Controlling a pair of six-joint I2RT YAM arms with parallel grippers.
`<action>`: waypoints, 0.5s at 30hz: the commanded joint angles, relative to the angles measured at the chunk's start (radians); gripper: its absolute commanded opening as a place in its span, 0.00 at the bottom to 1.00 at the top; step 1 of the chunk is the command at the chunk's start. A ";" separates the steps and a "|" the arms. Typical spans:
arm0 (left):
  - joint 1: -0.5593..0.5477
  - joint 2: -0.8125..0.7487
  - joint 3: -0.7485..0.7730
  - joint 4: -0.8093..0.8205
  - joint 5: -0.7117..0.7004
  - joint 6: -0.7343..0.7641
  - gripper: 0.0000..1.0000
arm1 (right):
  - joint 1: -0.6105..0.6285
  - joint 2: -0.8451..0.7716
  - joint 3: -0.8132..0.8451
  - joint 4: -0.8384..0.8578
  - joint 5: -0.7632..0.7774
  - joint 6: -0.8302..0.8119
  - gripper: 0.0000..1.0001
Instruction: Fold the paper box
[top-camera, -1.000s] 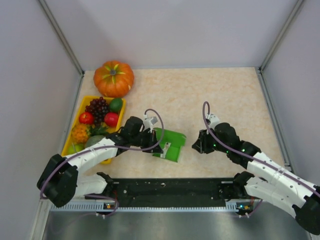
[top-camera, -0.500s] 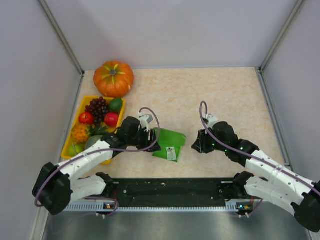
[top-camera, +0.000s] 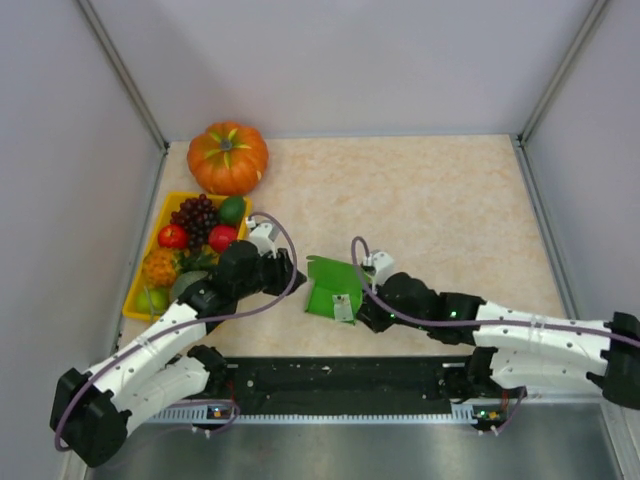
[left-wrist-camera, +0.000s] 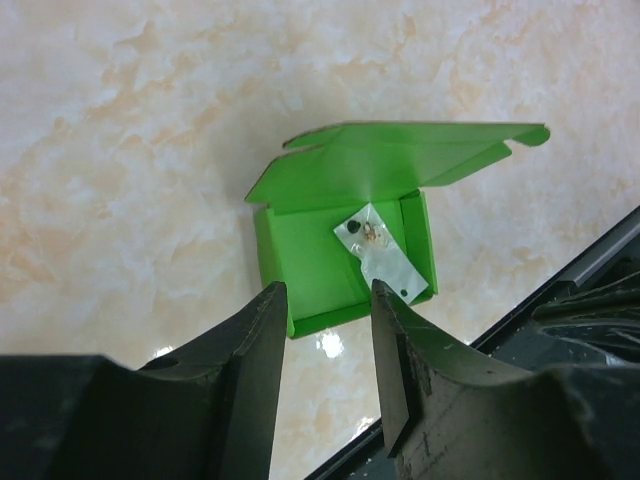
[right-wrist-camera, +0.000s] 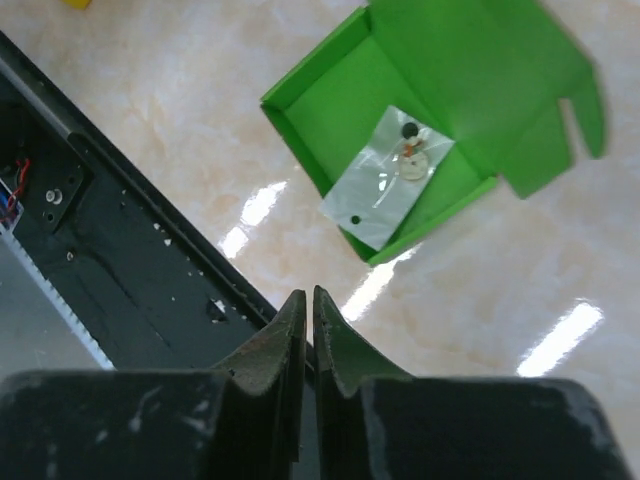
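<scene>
Paper box (left-wrist-camera: 310, 260) is matt green card with crisp creases, the sachet (left-wrist-camera: 383, 258) in it clear glossy plastic, table (right-wrist-camera: 480, 300) a smooth polished marble-look top throwing glare, my fingers (left-wrist-camera: 250, 360) matt black plastic, faintly scuffed.

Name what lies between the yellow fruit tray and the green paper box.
The left gripper, standing open, lies between the tray and the paper box. The top external view shows this.
</scene>
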 joint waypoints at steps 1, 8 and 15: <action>0.002 -0.102 -0.096 0.107 -0.007 -0.119 0.44 | 0.154 0.173 0.106 0.053 0.340 0.107 0.02; 0.004 -0.236 -0.104 -0.025 -0.105 -0.105 0.46 | 0.182 0.482 0.246 0.019 0.460 -0.008 0.00; 0.004 -0.302 -0.114 -0.065 -0.111 -0.113 0.48 | 0.182 0.603 0.260 0.091 0.416 -0.094 0.00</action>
